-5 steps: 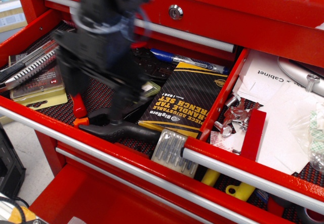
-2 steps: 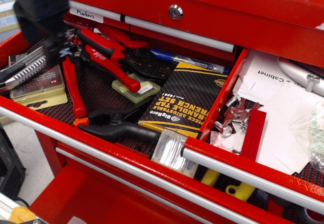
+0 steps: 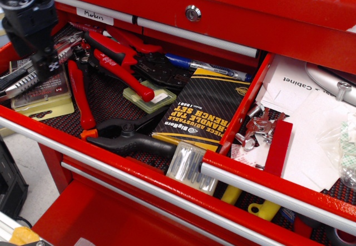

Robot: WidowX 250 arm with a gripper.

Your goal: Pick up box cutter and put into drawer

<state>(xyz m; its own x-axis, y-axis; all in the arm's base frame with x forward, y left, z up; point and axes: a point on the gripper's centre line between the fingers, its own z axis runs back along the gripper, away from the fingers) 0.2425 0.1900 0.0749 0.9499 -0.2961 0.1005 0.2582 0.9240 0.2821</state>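
Note:
The box cutter [image 3: 25, 80] is a slim silver knife lying at the far left of the wide drawer, slanting up to the right on top of a card pack. My black gripper [image 3: 44, 62] hangs over its upper end, at the top left of the view. Only one finger [image 3: 49, 65] shows clearly, and it covers part of the cutter. I cannot tell whether the jaws are open or touching the cutter. The red drawer [image 3: 261, 187] with white paper sheets [image 3: 311, 129] and small metal hardware [image 3: 258, 124] stands open at the right.
The wide mesh-lined drawer holds red-handled pliers [image 3: 119, 62], a blue pen [image 3: 206, 67], a black and yellow wrench-set box [image 3: 203, 107], a black clamp handle [image 3: 130, 140] and a clear bit case [image 3: 189, 168]. A red divider wall [image 3: 245, 104] separates the two drawers.
My gripper has moved from over the middle of the wide drawer to its far left, uncovering the pliers, and now sits lower over the box cutter.

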